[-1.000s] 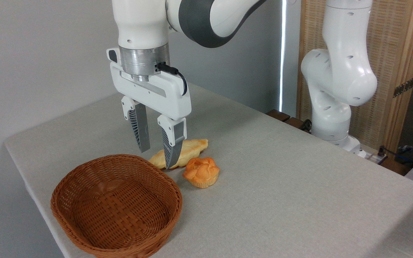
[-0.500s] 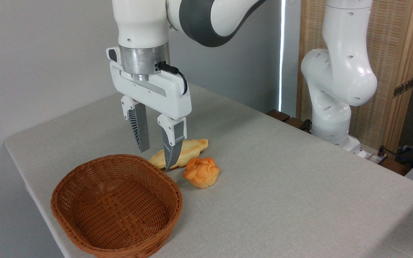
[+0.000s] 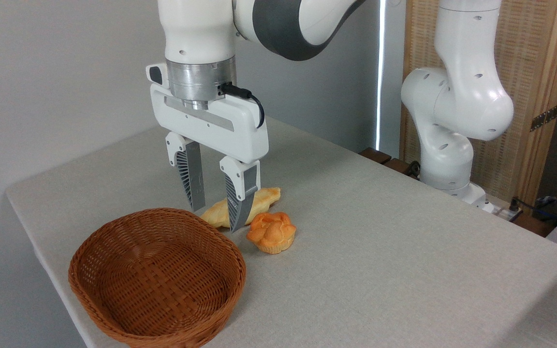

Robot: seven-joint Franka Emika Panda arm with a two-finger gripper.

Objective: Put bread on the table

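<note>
White hand [image 3: 216, 220] hangs vertical, fingers parted, above bread [image 3: 264, 200].

On my screen I count one braided bread [image 3: 265, 198], one round orange bun [image 3: 271, 233], and one brown wicker basket [image 3: 157, 278], all on one grey table [image 3: 404, 251]. I count one white robot arm [image 3: 452, 101] carrying one gripper [image 3: 216, 218] with two grey fingers [image 3: 190, 176]. One black cable [image 3: 247, 96] loops beside the wrist.
</note>
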